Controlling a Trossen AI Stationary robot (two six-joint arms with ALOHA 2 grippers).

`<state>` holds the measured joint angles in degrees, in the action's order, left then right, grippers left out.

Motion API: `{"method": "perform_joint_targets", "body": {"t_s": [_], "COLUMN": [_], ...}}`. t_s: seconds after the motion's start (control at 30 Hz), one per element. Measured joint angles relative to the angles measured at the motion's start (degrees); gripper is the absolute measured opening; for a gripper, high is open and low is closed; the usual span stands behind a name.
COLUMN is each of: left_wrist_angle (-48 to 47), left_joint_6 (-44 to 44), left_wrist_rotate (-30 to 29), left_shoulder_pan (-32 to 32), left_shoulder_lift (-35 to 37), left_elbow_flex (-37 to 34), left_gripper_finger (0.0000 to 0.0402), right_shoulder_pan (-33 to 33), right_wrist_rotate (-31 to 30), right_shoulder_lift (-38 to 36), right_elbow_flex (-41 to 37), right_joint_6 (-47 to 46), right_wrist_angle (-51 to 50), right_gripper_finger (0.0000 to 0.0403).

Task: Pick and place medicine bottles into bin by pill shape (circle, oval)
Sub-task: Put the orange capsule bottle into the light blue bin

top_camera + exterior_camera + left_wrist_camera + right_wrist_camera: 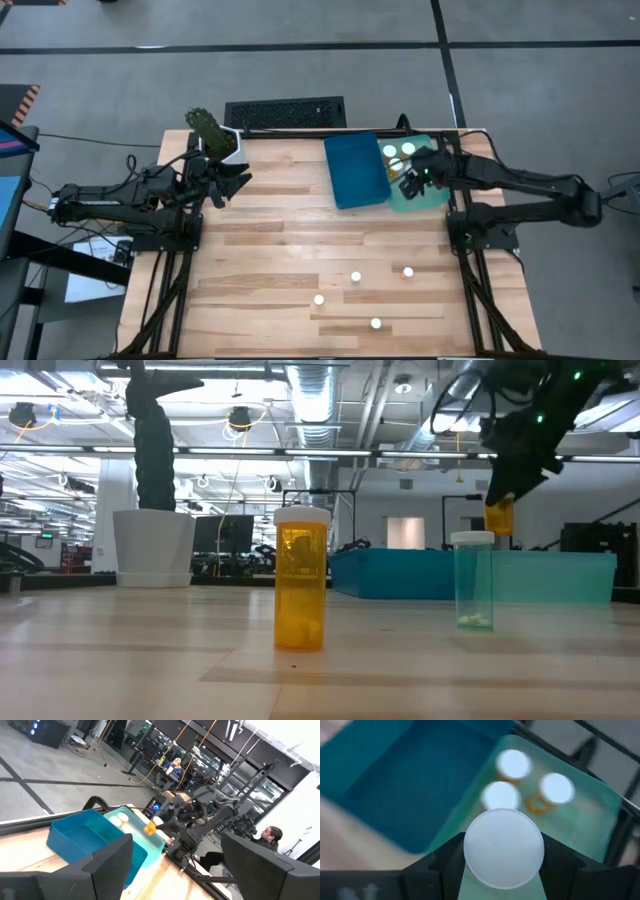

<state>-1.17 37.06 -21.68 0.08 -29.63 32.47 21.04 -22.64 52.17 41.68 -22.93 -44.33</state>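
Above the green bin (437, 193), right claw (410, 183) gripping amber bottle (499, 517) upright (cap (503, 848) up), left claw (228, 187) open

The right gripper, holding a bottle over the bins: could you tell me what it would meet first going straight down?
Probably the floor of the light green bin, beside three bottles already there; the right gripper holds its amber bottle above it.

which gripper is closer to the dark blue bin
Right. The right gripper, shut on a medicine bottle, hangs over the light green bin right beside the dark blue bin. The left gripper waits across the table by the potted plant.
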Motion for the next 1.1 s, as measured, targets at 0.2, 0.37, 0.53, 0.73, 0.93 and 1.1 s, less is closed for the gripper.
{"method": "perform_joint_targets", "body": {"t_s": [0.2, 0.37, 0.53, 0.73, 0.93, 1.1], "left_wrist_angle": [0.0, -0.6, -1.2, -1.2, -1.2, -1.2], "left_joint_6": [0.0, 0.0, 0.0, 0.1, 0.1, 0.1], "left_wrist_rotate": [0.0, 0.0, 0.0, 0.0, 0.0, -0.1], "left_shoulder_pan": [0.0, 0.0, 0.0, 0.0, 0.0, 0.0], "left_shoulder_lift": [0.0, 0.0, 0.0, 0.0, 0.0, 0.0], "left_elbow_flex": [0.0, 0.0, 0.0, 0.0, 0.0, 0.0], "left_gripper_finger": [0.0297, 0.0297, 0.0297, 0.0297, 0.0297, 0.0297], "right_shoulder_pan": [8.8, 11.7, 13.7, 16.1, 17.8, 18.2], "right_wrist_rotate": [3.4, 4.3, 4.6, 4.7, 4.8, 4.8], "right_shoulder_lift": [1.2, 4.7, 7.5, 8.9, 9.0, 9.0], "right_elbow_flex": [-2.8, -3.3, -4.7, -8.6, -12.1, -13.3], "right_joint_6": [0.5, 1.0, 0.8, -0.4, -0.6, 0.3], "right_wrist_angle": [4.0, 6.9, 11.3, 14.4, 19.1, 22.4], "right_gripper_finger": [0.0226, 0.0225, 0.0227, 0.0227, 0.0226, 0.0227]}}
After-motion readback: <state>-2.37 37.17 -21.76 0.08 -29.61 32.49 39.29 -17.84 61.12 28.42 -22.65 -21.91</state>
